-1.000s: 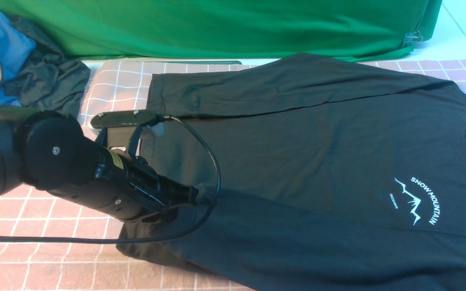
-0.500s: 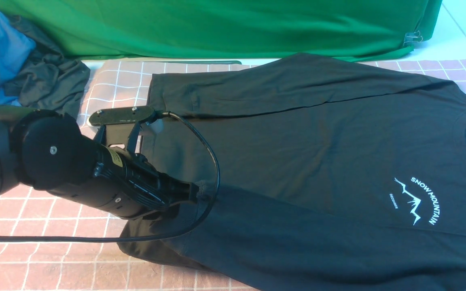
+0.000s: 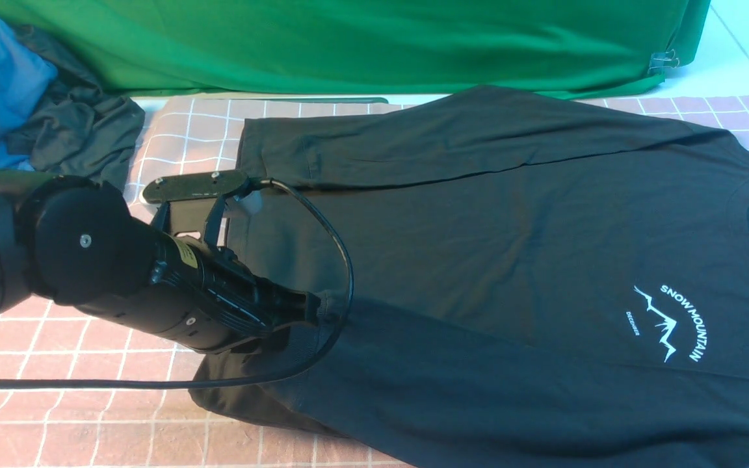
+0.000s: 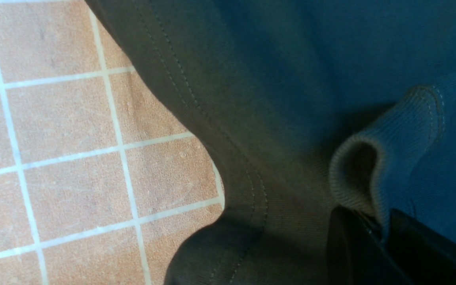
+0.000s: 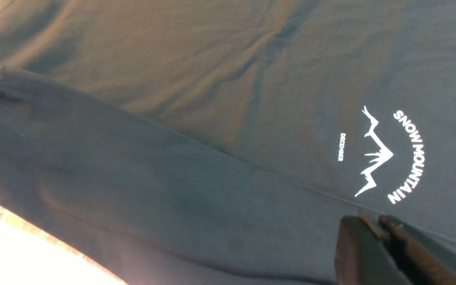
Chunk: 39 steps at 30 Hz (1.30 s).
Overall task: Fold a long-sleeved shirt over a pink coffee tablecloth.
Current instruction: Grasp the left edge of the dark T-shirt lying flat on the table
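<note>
Left claw (image 4: 378, 221) pinched tight on the ribbed cuff (image 4: 374, 158); right claw (image 5: 374, 225) nearly closed above the sleeve's edge beside the print, holding no cloth. Across the counter, the pink coffee tablecloth (image 3: 88, 403), with the long-sleeved shirt (image 3: 511, 227) flat on it, collar rightward, near sleeve laid over the body. Behind, green cloth (image 3: 348, 45).

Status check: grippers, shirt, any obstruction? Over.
Both shut: left gripper on sleeve cuff, right gripper empty above sleeve near print. The long-sleeved shirt lies flat on pink coffee tablecloth. Left arm's cable loops over hem.
</note>
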{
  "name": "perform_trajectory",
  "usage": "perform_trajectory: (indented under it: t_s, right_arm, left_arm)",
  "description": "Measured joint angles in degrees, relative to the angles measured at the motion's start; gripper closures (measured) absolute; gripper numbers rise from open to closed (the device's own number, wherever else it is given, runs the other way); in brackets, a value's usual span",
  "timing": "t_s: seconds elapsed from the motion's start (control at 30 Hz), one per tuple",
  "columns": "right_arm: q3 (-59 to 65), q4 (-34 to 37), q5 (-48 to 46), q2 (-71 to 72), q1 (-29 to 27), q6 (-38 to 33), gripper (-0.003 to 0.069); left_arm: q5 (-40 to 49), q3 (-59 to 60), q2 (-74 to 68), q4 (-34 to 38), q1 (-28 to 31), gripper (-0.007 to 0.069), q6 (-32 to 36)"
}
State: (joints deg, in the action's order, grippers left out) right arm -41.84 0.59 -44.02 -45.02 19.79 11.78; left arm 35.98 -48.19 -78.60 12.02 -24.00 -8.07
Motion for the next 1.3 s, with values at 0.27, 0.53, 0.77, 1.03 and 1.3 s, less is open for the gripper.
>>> perform_trajectory:
  t_s: [0.27,0.53,0.77,1.03,1.3]
  right_arm:
    - [0.0,0.1,0.0,0.0,0.0,0.0,0.0568]
    - [0.0,0.1,-0.1,0.0,0.0,0.0,0.0568]
    - [0.0,0.1,-0.1,0.0,0.0,0.0,0.0568]
    - [0.0,0.1,0.0,0.0,0.0,0.0,0.0568]
    - [0.0,0.1,0.0,0.0,0.0,0.0,0.0568]
  left_arm:
    - [1.1,0.0,0.0,0.0,0.0,0.0575,-0.3]
    - [10.2,0.0,0.0,-2.5,0.0,0.0575,-6.3]
    - [11.1,0.0,0.0,-2.6,0.0,0.0573,-7.4]
    - [14.0,0.0,0.0,-2.8,0.0,0.0425,-7.7]
    - [10.7,0.0,-0.8,-3.0,0.0,0.0155,-8.2]
